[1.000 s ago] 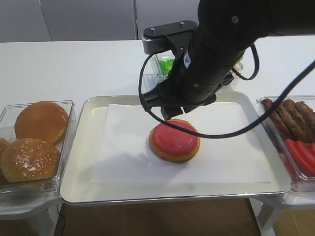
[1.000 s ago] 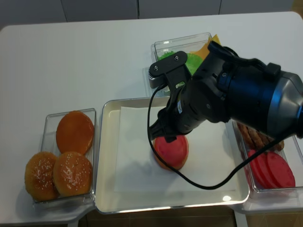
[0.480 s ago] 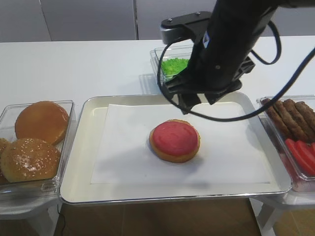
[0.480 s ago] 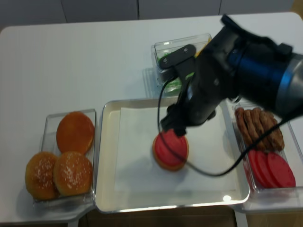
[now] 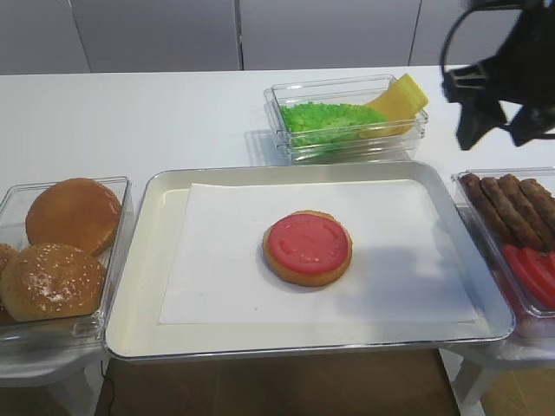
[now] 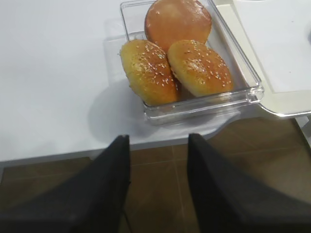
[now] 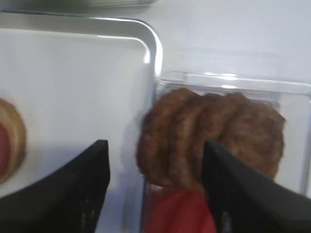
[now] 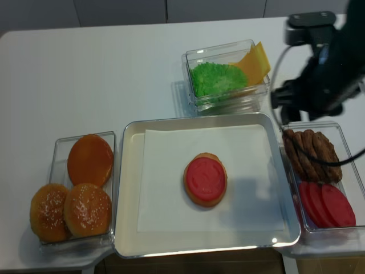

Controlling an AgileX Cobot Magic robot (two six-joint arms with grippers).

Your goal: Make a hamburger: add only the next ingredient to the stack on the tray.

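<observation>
White bench [image 8: 102,74] with a rounded back-left corner, smooth matte top, bare across the rear-left area. Behind it a pale grey wall [image 5: 156,35] made of flat panels split by thin vertical seams. Below the front edge of the bench, brown tiled floor [image 6: 160,179] with faint grout lines, also seen in the front strip of both high views. A white bench leg [image 5: 473,381] shows at lower right. Lighting is soft and even from overhead, with diffuse shadows on the bench top and a small bright glint low in the scene.
</observation>
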